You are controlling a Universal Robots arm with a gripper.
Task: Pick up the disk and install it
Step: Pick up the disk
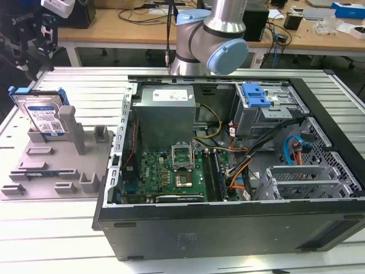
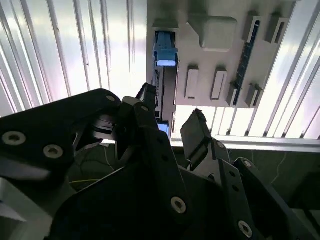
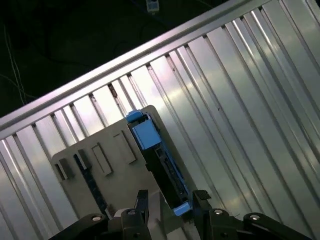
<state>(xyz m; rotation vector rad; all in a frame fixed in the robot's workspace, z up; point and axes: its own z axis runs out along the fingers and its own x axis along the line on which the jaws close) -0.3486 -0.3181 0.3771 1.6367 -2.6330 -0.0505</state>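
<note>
One disk | upright in holder, below gripper | jaws wide, apart

My claw is matte black, dotted with pale silver screw heads. The disk has a silver body, a white-and-blue label and a bright blue carrier frame. Its holder is plain pale grey. The table is silvery aluminium, striped with long parallel grooves. My arm is silver with a pale blue joint cap. The computer case is black, and inside it I see a green motherboard, a grey power-supply box, a blue latch and orange wires.
</note>
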